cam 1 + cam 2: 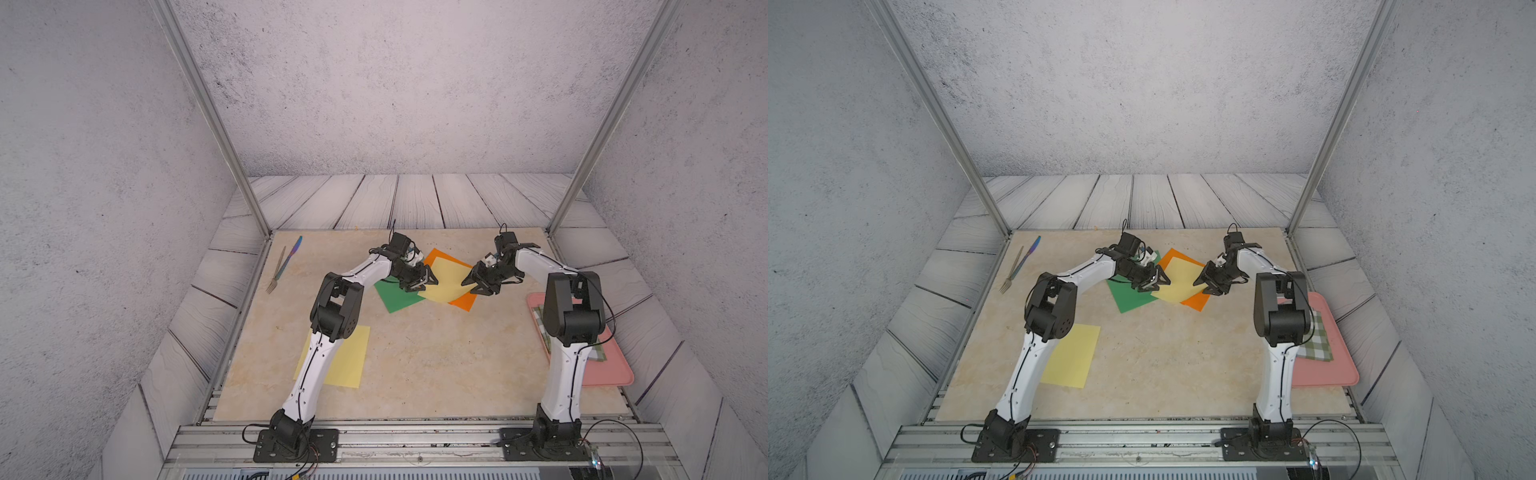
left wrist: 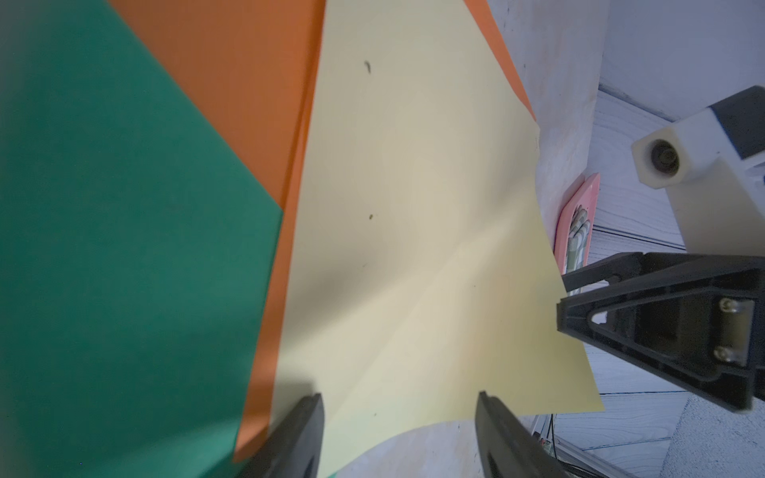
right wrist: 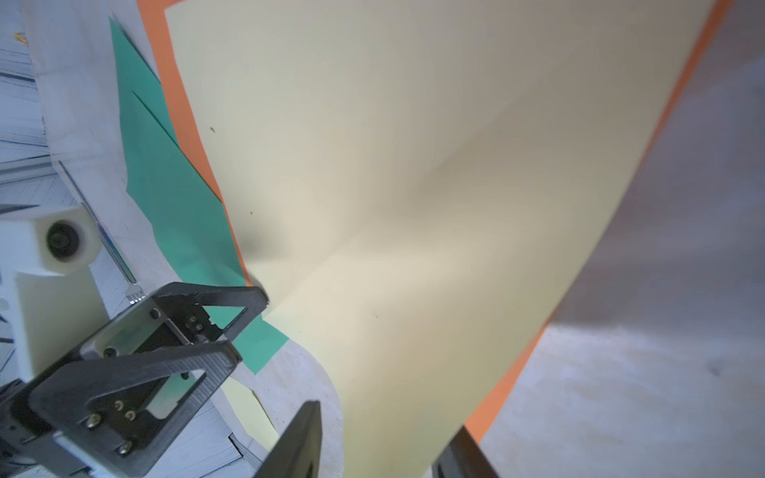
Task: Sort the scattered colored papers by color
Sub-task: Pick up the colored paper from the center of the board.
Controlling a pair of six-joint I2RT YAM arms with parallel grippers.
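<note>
In both top views a pale yellow paper (image 1: 446, 278) lies on a bright orange paper (image 1: 463, 302), which overlaps a green paper (image 1: 397, 297). My left gripper (image 1: 432, 280) is open at the yellow sheet's left edge, and in the left wrist view its fingers (image 2: 306, 434) straddle that edge. My right gripper (image 1: 467, 282) is open at the sheet's right corner. In the right wrist view that corner (image 3: 393, 372) passes between its jaws and hides part of one finger. The yellow sheet is bowed up between the grippers. A second yellow paper (image 1: 349, 357) lies flat at the front left, partly under my left arm.
A pink tray (image 1: 611, 374) with a green-and-white checked cloth (image 1: 1318, 340) sits at the right edge, behind my right arm. A fork (image 1: 276, 270) and a blue-tipped knife (image 1: 291, 253) lie at the back left. Metal frame posts stand at the table's back corners.
</note>
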